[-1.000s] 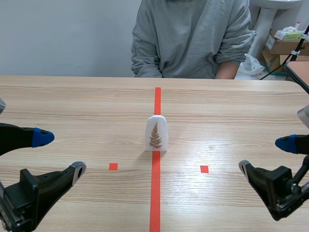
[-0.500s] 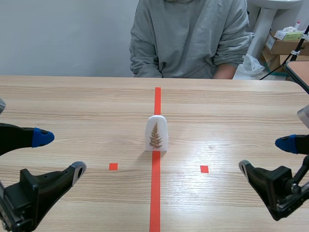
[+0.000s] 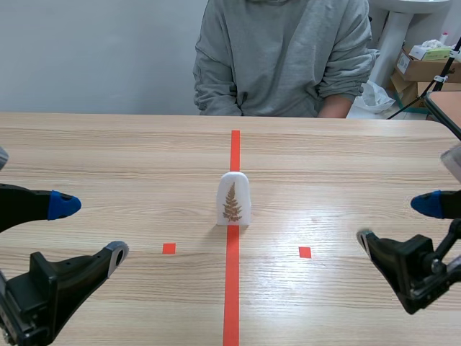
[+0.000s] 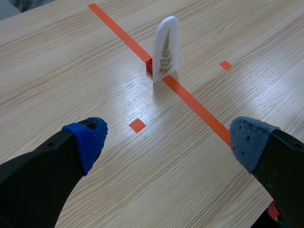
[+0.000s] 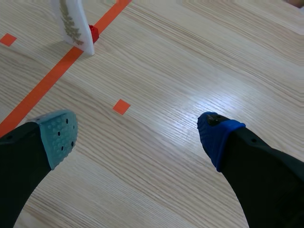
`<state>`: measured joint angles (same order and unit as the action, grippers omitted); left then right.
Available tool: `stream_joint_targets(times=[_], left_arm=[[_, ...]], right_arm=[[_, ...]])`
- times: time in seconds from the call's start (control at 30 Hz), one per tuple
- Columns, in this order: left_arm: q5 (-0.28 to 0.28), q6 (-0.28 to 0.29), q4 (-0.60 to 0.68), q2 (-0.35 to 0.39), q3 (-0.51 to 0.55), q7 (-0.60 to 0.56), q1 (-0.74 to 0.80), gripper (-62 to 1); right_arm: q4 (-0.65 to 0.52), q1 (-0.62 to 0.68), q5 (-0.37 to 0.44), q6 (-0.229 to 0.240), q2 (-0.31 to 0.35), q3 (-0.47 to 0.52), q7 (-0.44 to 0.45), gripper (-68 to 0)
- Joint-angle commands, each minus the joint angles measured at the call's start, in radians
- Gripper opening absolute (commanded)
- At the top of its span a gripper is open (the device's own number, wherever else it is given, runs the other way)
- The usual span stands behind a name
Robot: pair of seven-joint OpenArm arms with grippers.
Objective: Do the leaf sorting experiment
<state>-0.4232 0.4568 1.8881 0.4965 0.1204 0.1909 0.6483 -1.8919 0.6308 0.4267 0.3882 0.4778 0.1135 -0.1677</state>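
Observation:
A white arched card (image 3: 233,199) printed with a brown fern leaf stands upright on the orange-red centre line in the middle of the table. The left wrist view shows the card (image 4: 166,49) held in a small red base, well ahead of my left gripper (image 4: 166,142). That left gripper (image 3: 92,229) is open near the table's left front with nothing between its fingers. My right gripper (image 3: 405,225) is open at the right front, also holding nothing. In the right wrist view the card (image 5: 72,22) stands far ahead of the right gripper (image 5: 137,130), off to one side.
A person in a grey sweatshirt (image 3: 281,58) sits across the table at its far edge, arms resting there. Cardboard boxes (image 3: 421,68) stand beyond the table's back right corner.
The right gripper has shifted slightly. The card and the left arm have not moved.

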Motion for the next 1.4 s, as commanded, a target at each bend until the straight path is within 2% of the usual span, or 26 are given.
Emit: stream_joint_targets(times=[0.0, 0.3, 0.5, 0.73, 0.97, 1.37], left_arm=[[-0.006, 0.000, 0.008, 0.003, -0.002, -0.010, -0.001, -6.1], [-0.006, 0.000, 0.008, 0.002, -0.002, -0.010, -0.001, -6.1], [-0.006, 0.000, 0.008, 0.002, -0.002, -0.010, -0.001, -6.1], [-0.006, 0.000, 0.008, 0.000, -0.002, -0.010, -0.001, -6.1], [-0.006, 0.000, 0.008, 0.000, -0.002, -0.010, -0.001, -6.1], [-0.006, 0.000, 0.008, 0.000, -0.002, -0.010, -0.001, -6.1]], right_arm=[[0.015, -0.040, 0.006, -0.002, 0.023, 0.010, -0.013, -16.3], [0.155, -0.267, 0.007, 0.005, 0.110, -0.055, -0.113, -16.3], [0.301, -0.442, 0.007, 0.084, 0.129, -0.175, -0.100, -16.3], [0.484, -0.625, 0.007, 0.088, 0.125, -0.369, -0.015, -16.3], [0.591, -0.780, 0.006, 0.137, 0.080, -0.512, 0.001, -16.4], [0.774, -0.987, -0.087, 0.137, -0.069, -0.724, -0.002, -16.4]])
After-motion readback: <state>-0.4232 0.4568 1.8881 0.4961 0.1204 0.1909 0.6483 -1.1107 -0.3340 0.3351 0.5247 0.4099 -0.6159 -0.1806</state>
